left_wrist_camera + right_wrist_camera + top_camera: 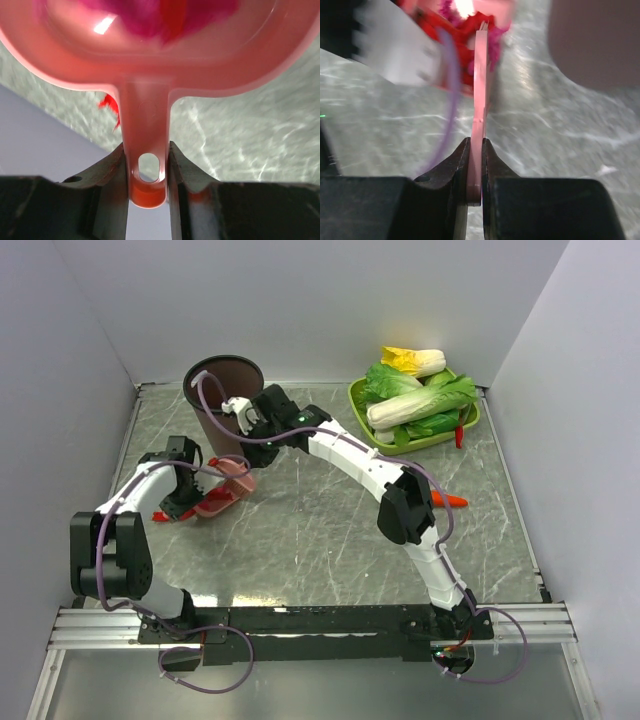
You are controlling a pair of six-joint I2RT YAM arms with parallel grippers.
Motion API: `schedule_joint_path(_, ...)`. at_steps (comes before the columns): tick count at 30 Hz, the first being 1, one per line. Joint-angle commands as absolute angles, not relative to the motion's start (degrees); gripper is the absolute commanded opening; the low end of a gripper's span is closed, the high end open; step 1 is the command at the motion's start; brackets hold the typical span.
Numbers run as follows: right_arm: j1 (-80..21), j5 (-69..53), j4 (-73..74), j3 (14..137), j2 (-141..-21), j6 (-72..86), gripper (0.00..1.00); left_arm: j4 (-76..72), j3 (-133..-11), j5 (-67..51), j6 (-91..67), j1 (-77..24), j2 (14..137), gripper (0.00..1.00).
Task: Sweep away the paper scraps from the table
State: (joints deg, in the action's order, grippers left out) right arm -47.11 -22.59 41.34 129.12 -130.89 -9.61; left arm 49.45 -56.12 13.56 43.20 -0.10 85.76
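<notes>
Left claw (pixel 145 150): the fingers are closing on both sides of the handle of the salmon-pink plastic dustpan (pixel 150 55), gripping it at the hanging hole. Straight ahead of the claw, the pan bowl is holding crumpled red and magenta paper scraps (pixel 165 15). They are blurring together, so the count is not readable. Beneath the pan, just left of the handle, one stray red scrap (pixel 107 104) is lying on the grey marble-patterned table (pixel 240 130).

Right claw (pixel 476 147): the jaws are pressing tight on a thin pale-pink flat tool (pixel 480 85), which is showing edge-on and pointing straight ahead. The tool type cannot be told. At its far tip, more red and magenta scraps are bunching against the dustpan. A blurred white part of the left arm is showing ahead-left. Ahead and to the right, a dark brown round bin (pixel 595 40) is standing on the table, near the pan.
</notes>
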Motion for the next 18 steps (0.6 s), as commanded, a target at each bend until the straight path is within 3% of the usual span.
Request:
schedule_joint_path(1,-47.4,-30.6,42.8,131.8,-128.2,-9.0,0.00,45.7,-55.7,9.7,40.6,-1.7,84.6,0.01)
schedule_joint_path(9,-45.7,-23.5,45.6,124.4,-121.4,-12.4,0.00,37.1,-51.1,0.9,34.8,-1.7,80.2,0.01)
schedule_joint_path(18,-44.9,-23.3,46.6,117.0,-114.6,-13.4,0.00,30.8,-47.1,-8.1,31.1,-1.7,75.9,0.01)
